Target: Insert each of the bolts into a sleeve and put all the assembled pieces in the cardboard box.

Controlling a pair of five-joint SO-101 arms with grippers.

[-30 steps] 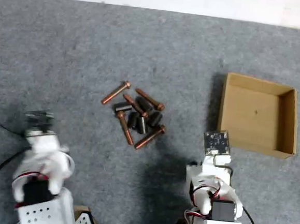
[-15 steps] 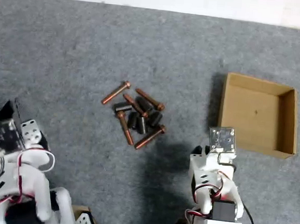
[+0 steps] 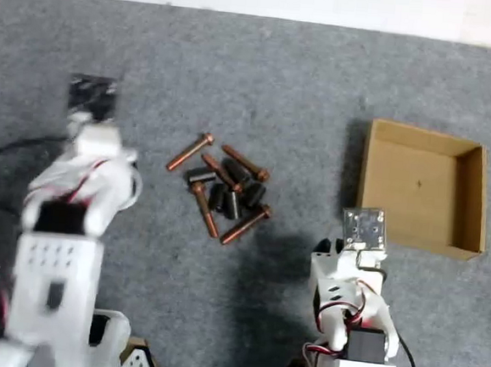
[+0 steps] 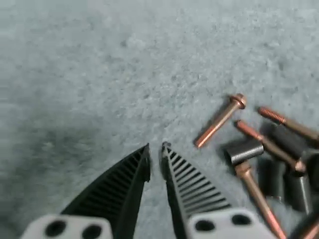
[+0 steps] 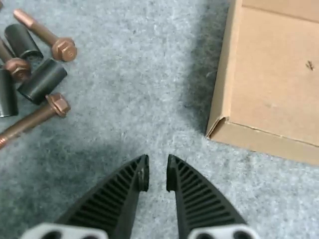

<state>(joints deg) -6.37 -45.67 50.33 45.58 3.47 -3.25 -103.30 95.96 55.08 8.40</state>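
Several copper bolts (image 3: 190,151) and dark sleeves (image 3: 233,205) lie in a loose pile mid-table. In the left wrist view several bolts and sleeves lie just beyond and to one side of my left gripper (image 4: 155,148), which hovers over bare carpet, shut with nothing in it. My left arm (image 3: 95,150) stretches out to the left of the pile. My right gripper (image 5: 156,172) is shut and empty over the carpet, between the pile's bolts (image 5: 45,35) and sleeves (image 5: 42,79) and the cardboard box (image 5: 264,142). The box (image 3: 465,201) holds nothing.
Grey carpet (image 3: 262,74) covers the table. A pale strip (image 3: 328,3) runs along its far edge. My right arm (image 3: 353,277) stands at the front, just left of the box's near corner.
My left arm has swung up from its folded pose at the front left and now reaches out beside the pile. The right arm shifted slightly, then held still.
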